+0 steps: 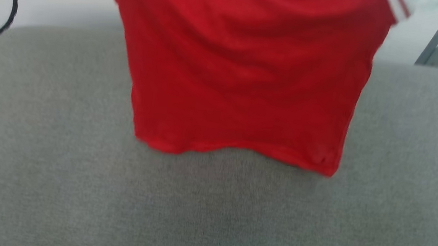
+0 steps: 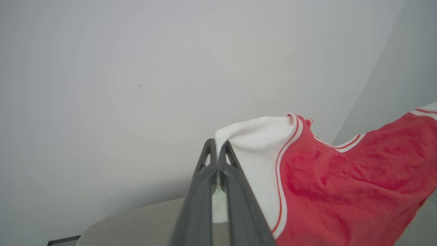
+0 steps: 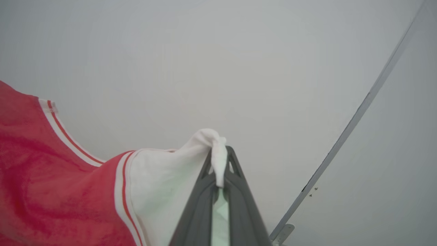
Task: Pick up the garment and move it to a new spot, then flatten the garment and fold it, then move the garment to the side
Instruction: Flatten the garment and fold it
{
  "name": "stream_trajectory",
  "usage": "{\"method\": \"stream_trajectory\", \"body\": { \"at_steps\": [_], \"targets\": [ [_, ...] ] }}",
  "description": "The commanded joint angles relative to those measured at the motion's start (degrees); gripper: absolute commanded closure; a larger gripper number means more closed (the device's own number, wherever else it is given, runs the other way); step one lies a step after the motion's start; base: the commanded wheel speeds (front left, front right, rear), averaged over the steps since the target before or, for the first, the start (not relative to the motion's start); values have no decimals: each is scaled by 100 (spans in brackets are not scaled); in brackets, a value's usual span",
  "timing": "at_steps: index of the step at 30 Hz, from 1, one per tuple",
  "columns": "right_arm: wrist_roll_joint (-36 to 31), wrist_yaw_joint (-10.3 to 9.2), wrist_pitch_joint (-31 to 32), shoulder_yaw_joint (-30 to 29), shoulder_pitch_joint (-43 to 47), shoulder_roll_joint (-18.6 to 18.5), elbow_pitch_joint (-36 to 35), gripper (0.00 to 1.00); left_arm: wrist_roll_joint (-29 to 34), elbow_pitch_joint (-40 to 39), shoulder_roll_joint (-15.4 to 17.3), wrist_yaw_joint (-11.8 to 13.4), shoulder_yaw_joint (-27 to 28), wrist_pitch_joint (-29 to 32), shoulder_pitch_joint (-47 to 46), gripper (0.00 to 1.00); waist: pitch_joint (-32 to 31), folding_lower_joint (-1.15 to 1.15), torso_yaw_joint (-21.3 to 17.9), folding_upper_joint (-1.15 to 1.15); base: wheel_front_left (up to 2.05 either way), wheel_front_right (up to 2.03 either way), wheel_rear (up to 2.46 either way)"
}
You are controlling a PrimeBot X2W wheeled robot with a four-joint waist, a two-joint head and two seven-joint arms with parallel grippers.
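Observation:
The garment (image 1: 243, 67), a red jersey with white sleeves and red-and-white striped trim, hangs spread in the air over the grey surface (image 1: 207, 214); its red hem ends a little above the surface. In the left wrist view my left gripper (image 2: 217, 147) is shut on the garment's (image 2: 341, 184) white sleeve, cloth bunched at the fingertips. The right wrist view has my right gripper (image 3: 219, 153) shut on the other white sleeve of the garment (image 3: 160, 184), a twist of fabric poking out above the tips. The lettering is hidden.
The padded grey surface has rounded far corners. A black cable (image 1: 8, 6) loops at the far left against a pale wall. A grey metal strut with a foot (image 1: 436, 46) leans at the far right.

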Motion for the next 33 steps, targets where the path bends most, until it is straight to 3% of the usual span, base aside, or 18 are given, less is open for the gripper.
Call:
{"method": "stream_trajectory", "body": {
  "at_steps": [1,8,14,18,27,33],
  "targets": [
    [-169,-2,-278,28,-241,121,253,100,157,127,-52,16,-17,-218,-229,100,430,0,-31,0,0,0,0],
    [-1404,-2,-2183,-296,-1493,497,1432,100,738,813,-252,-13,-105,-1647,-1312,100,1397,0,-33,0,0,0,0],
    [-2763,-2,-3910,-1044,-2376,728,2043,100,1380,1131,-335,-52,-313,-3734,-2207,100,1946,0,32,0,0,0,0],
    [-3471,-2,-4519,-1309,-2531,896,2328,100,1551,1236,-306,-64,-540,-4798,-2228,100,2122,0,97,0,0,0,0],
    [-3423,-3,-4547,-1126,-1772,1144,3431,100,1001,1684,-105,-67,-1320,-5025,-1026,100,2161,0,203,0,0,0,0],
    [-2775,-3,-4303,-921,-1182,1223,3910,100,463,1902,-101,-67,-1802,-4476,-308,100,2061,0,264,0,0,0,0]
  ]
}}
